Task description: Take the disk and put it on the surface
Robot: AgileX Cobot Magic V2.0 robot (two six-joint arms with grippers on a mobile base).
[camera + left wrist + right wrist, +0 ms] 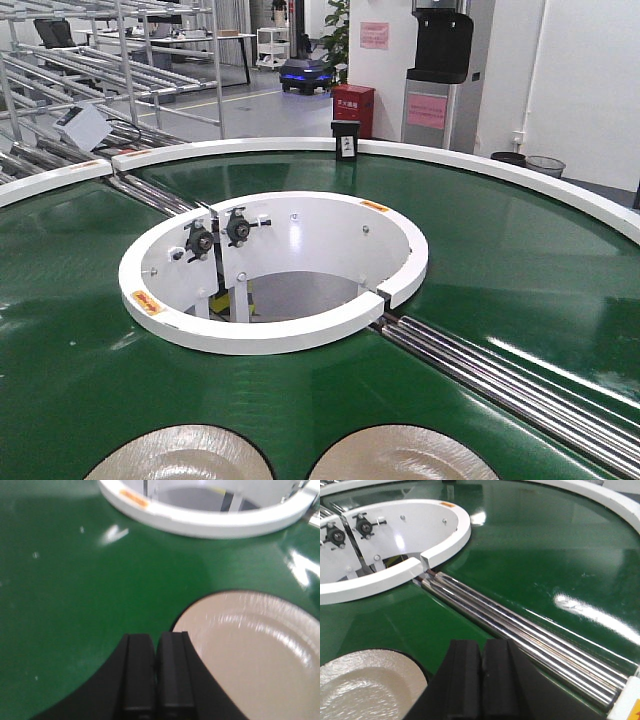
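Two beige disks lie on the green conveyor belt (80, 330) at the bottom edge of the front view, a left disk (180, 455) and a right disk (405, 458), both cut off by the frame. In the left wrist view my left gripper (157, 637) is shut and empty, hovering just left of a disk (255, 650). My right gripper (482, 645) is shut and empty too, above the belt, with a disk (365, 685) down to its left. The surface is in view. Neither gripper shows in the front view.
A white inner ring (270, 335) with bearings rises from the middle of the belt. Steel rollers (500, 375) cross the belt from the ring toward the lower right, close to my right gripper. A white outer rim (560, 190) bounds the belt, with a small black box (345, 140) on it.
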